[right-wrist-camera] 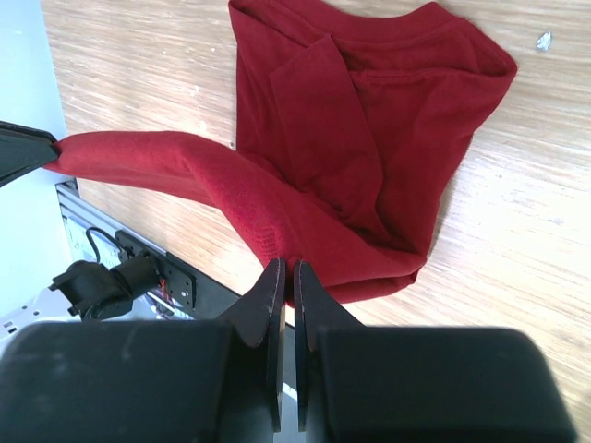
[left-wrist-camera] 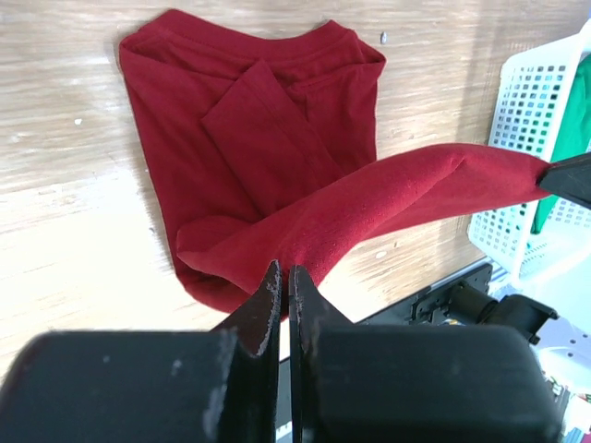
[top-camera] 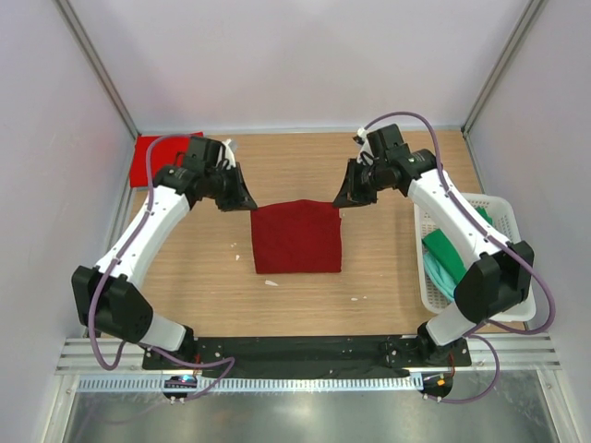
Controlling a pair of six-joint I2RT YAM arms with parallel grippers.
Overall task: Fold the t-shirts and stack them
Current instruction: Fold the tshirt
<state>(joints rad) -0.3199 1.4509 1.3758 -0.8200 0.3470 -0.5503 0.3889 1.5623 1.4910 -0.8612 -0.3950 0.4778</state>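
A dark maroon t-shirt (top-camera: pixel 295 242) lies partly folded in the middle of the table. My left gripper (top-camera: pixel 244 199) is shut on its far left corner and my right gripper (top-camera: pixel 343 197) is shut on its far right corner. The far edge is lifted and stretched between them. In the left wrist view the shut fingers (left-wrist-camera: pixel 283 274) pinch the raised maroon edge (left-wrist-camera: pixel 388 198) above the folded body. In the right wrist view the gripper (right-wrist-camera: pixel 288 269) pinches the same edge (right-wrist-camera: pixel 194 166). A brighter red shirt (top-camera: pixel 155 157) lies flat at the far left. A green shirt (top-camera: pixel 445 247) and a teal shirt (top-camera: pixel 438 277) lie in the basket.
A white plastic basket (top-camera: pixel 519 277) stands at the right side of the table and shows in the left wrist view (left-wrist-camera: pixel 536 101). Small white scraps (top-camera: pixel 271 282) lie on the wood near the shirt's front edge. Walls close the table on three sides.
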